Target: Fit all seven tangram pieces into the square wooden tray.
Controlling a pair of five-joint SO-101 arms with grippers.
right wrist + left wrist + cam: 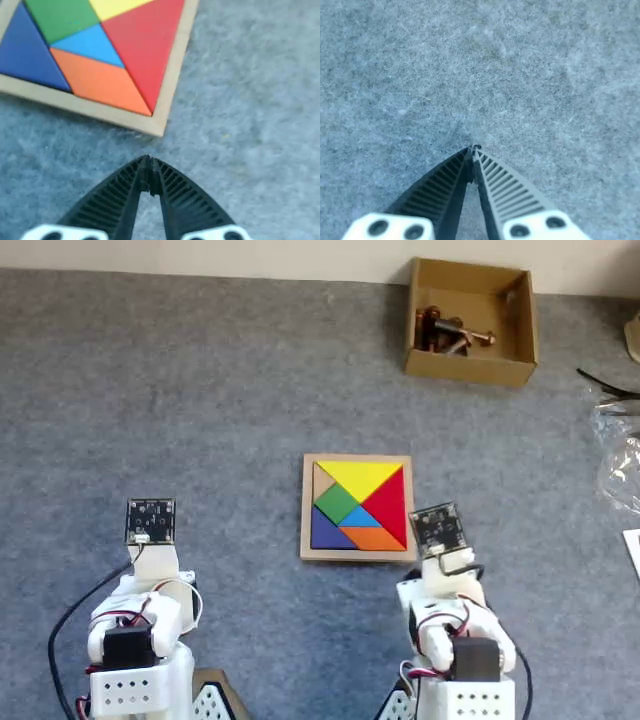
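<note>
The square wooden tray (306, 508) lies mid-table with coloured tangram pieces set inside it: yellow (358, 478), red (389, 508), green (335, 504), dark blue (324, 530), light blue (357, 517), orange (377, 538). A tan patch shows at its top-left corner (322, 476). In the right wrist view the tray (172, 85) corner sits just ahead of my right gripper (149, 163), which is shut on nothing over the carpet. My left gripper (473, 149) is shut and empty above bare grey carpet, well left of the tray. Both arms stand at the near edge (150, 523) (438, 528).
A cardboard box (470, 365) holding small metal parts stands at the back right. Clear plastic wrap and cables (618, 445) lie at the right edge. Grey carpet covers the table.
</note>
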